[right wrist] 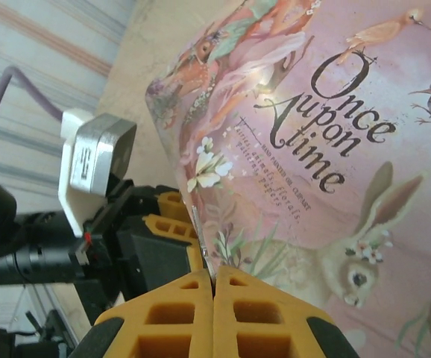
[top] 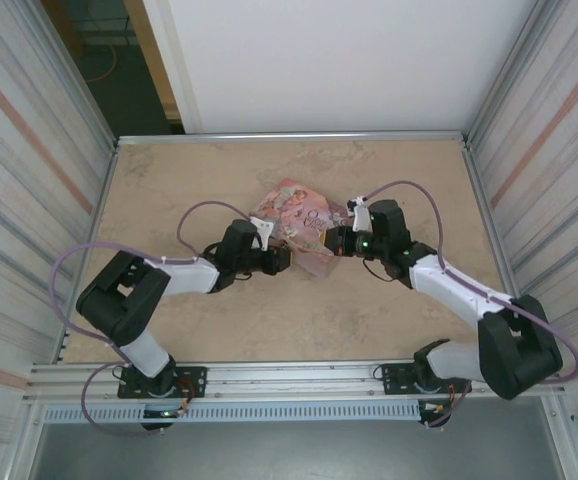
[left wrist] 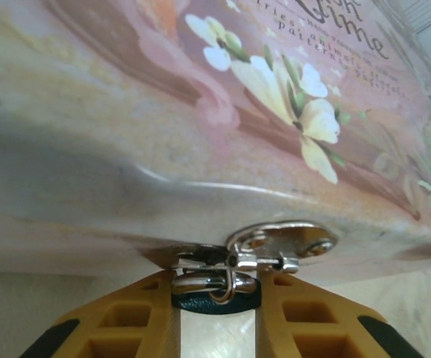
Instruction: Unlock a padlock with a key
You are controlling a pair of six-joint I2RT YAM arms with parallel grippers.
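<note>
Underneath, table (top: 169, 180): a beige marbled top that I view from above, with ribbed panels on both sides.
Tin (top: 294, 215): a pink illustrated box lying mid-table between my two grippers. Its lid reads "Once upon a time" and shows a rabbit and birds.
Left gripper (left wrist: 217, 322): it comes at the tin's near-left edge. The yellow fingers (left wrist: 126, 321) stand narrowly apart and clamp the padlock body between them.
Right gripper (right wrist: 214, 282): it sits at the tin's right side. The fingers are pressed together, pinching the key.
Hasp (left wrist: 282, 242): a silvery plate on the tin's front wall, just above the left fingers.
Padlock (left wrist: 200, 303): it has a dark blue body, and its silvery shackle is looped through the hasp. It hangs at the tin's edge.
Key (right wrist: 200, 235): a thin metal sliver jutting from the right fingertips near the tin's lid. I cannot tell whether its tip touches the lid.
</note>
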